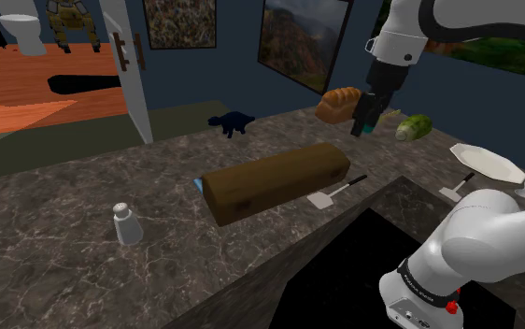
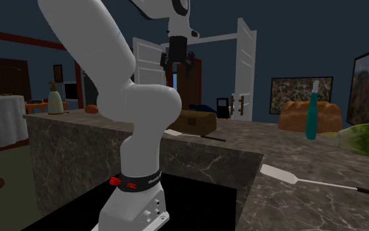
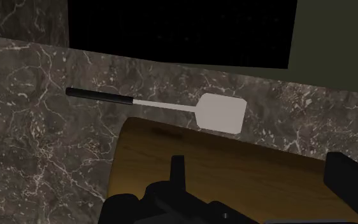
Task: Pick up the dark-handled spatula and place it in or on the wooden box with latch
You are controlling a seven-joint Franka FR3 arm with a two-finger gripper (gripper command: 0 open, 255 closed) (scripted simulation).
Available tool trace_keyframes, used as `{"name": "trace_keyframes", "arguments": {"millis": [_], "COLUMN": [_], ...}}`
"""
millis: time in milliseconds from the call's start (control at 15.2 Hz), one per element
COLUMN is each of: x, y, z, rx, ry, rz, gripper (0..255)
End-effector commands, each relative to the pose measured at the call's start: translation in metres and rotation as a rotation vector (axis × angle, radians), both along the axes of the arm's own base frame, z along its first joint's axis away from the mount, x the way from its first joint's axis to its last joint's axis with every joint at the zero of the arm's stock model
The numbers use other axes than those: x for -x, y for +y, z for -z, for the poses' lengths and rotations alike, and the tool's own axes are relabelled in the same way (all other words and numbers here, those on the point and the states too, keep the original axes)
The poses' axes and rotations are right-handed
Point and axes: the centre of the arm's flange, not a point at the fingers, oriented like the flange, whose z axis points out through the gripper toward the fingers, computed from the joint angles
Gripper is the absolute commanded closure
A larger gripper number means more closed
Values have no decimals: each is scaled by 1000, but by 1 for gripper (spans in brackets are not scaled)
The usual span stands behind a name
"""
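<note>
Approach step. The gripper, fingers spread and empty, hangs above the wooden box. The dark-handled spatula lies flat on the countertop just beside the box, apparently untouching. Next, we judge, it must descend astride the handle and close.

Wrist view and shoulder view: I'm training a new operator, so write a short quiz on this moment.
1. True or false: the black two-finger gripper is holding the dark-handled spatula with a pale flat blade.
2. The spatula lies: A) on the long brown wooden box; B) on the dark marbled counter beside it; C) propped upright against it.
3. What small white thing stands on the counter at the shoulder view's left of the box?
Key: 1 false, it is open; 2 B; 3 a shaker.
</note>
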Motion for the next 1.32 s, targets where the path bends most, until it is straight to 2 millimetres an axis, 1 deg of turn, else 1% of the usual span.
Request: {"name": "trace_keyframes", "arguments": {"millis": [0,330,660,924,1056,1254], "x": [0,35,55,59,56,46], "y": [0,-23,-58,-90,-107,-130], "z": [0,54,110,154,176,208], "rx": [0,29,57,80,91,108], "ry": [0,-71,-141,-198,-226,-268], "rz": [0,-359,-719,-1006,-1150,-1366], "gripper": [0,0,0,0,0,0]}}
